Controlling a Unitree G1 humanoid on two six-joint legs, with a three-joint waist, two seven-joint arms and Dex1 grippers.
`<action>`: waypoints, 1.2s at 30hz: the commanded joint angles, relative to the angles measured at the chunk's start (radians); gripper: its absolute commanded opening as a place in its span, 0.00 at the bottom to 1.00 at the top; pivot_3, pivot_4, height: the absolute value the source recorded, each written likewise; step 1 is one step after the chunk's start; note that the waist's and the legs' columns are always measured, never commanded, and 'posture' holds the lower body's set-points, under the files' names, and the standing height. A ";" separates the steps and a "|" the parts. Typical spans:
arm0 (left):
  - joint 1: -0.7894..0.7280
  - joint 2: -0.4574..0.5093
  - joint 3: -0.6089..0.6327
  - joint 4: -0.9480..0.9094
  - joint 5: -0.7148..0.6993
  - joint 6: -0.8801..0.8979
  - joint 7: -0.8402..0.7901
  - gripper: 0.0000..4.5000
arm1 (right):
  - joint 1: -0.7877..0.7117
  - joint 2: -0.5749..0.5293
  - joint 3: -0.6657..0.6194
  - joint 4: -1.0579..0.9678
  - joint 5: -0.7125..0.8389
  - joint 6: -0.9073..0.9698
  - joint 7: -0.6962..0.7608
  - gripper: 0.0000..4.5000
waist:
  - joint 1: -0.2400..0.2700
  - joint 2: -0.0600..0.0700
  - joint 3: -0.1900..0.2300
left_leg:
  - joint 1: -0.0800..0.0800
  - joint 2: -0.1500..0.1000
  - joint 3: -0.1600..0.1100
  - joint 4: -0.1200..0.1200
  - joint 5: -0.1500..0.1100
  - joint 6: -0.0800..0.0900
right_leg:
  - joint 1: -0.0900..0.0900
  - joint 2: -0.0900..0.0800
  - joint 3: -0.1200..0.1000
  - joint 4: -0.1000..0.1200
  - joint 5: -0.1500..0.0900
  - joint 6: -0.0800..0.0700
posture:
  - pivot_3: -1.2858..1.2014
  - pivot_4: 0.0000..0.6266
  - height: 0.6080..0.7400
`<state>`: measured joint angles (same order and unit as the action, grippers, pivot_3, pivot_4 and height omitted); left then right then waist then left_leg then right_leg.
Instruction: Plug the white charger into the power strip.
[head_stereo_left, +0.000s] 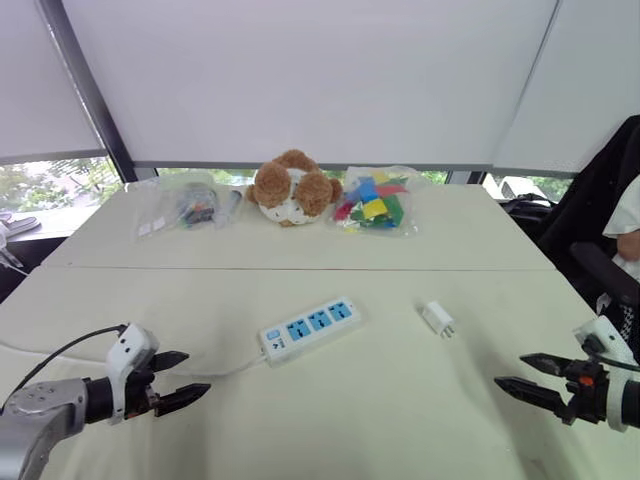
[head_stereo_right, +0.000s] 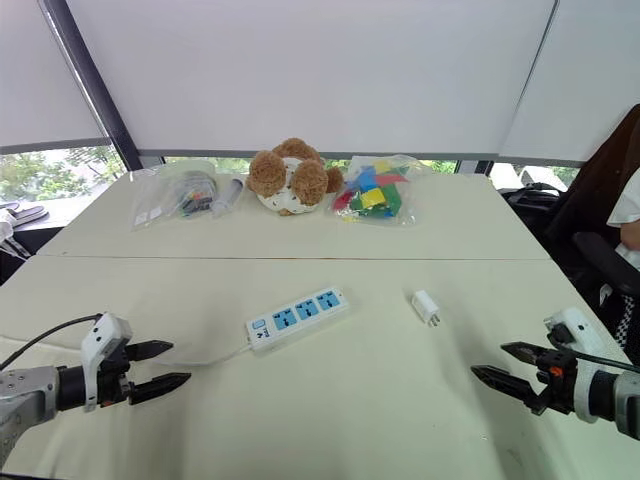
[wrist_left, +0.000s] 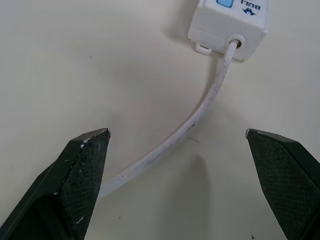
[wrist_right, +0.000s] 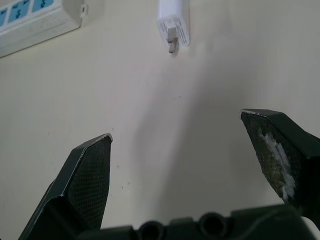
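White charger (head_stereo_left: 437, 318): lay flat on the table (head_stereo_left: 400, 420), right of the power strip and apart from it, prongs toward the robot; nothing touched it.
Power strip (head_stereo_left: 310, 328): lay at a slant near mid-table, three blue socket faces up, so that a plug could enter from above; its switch end faced the left gripper.
Cord (wrist_left: 200, 112): ran from the strip's switch end, curving leftward across the table.
Left gripper (head_stereo_left: 177, 378): hovered low at the near left, jaws spread wide, empty, aimed at the cord end.
Right gripper (head_stereo_left: 528, 377): hovered at the near right, jaws wide, empty, pointed toward the charger, probably to approach it.
Surface: pale cream table, with a seam crossing it beyond the strip.
Far side: teddy bear (head_stereo_left: 292, 187), a bag of coloured blocks (head_stereo_left: 373, 201) and a clear bag (head_stereo_left: 187, 206).
Room: white blinds (head_stereo_left: 320, 80) over the windows; a seated person's sleeve at the right edge.
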<state>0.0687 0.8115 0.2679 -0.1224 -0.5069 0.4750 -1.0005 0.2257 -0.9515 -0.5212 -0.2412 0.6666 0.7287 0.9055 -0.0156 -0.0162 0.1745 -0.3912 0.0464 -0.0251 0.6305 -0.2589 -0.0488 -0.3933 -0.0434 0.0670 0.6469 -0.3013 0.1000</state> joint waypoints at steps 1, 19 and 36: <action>-0.014 -0.001 0.017 -0.011 -0.012 -0.005 -0.001 1.00 | -0.005 0.019 0.005 -0.029 -0.012 -0.010 -0.011 0.99 | 0.001 0.000 0.000 | 0.000 0.000 0.000 0.000 0.000 0.000 | 0.000 0.000 0.000 0.000 0.000 0.000 | 0.52 0.24 0.99; -0.061 -0.003 0.023 0.022 -0.002 -0.014 0.005 1.00 | -0.059 0.044 0.050 -0.014 -0.056 -0.028 -0.026 0.99 | 0.000 0.000 0.000 | 0.000 0.000 0.001 0.001 0.000 0.000 | 0.000 0.000 0.001 0.000 0.000 0.000 | 0.52 0.24 0.99; -0.238 0.046 -0.071 0.030 0.033 -0.088 -0.127 1.00 | -0.169 0.006 0.043 -0.068 0.006 0.040 -0.011 0.99 | 0.001 0.000 0.000 | 0.000 0.000 0.001 0.002 0.000 0.000 | 0.001 0.000 0.001 0.001 0.001 0.000 | 0.52 0.24 0.99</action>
<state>-0.1452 0.8465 0.2231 -0.0508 -0.4684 0.4075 -1.0948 0.0893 -0.9221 -0.4392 -0.2350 0.6078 0.7312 0.8859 -0.0146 -0.0159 0.1746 -0.3910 0.0461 -0.0241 0.6329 -0.2588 -0.0489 -0.3923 -0.0437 0.0677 0.6482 -0.3005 0.1007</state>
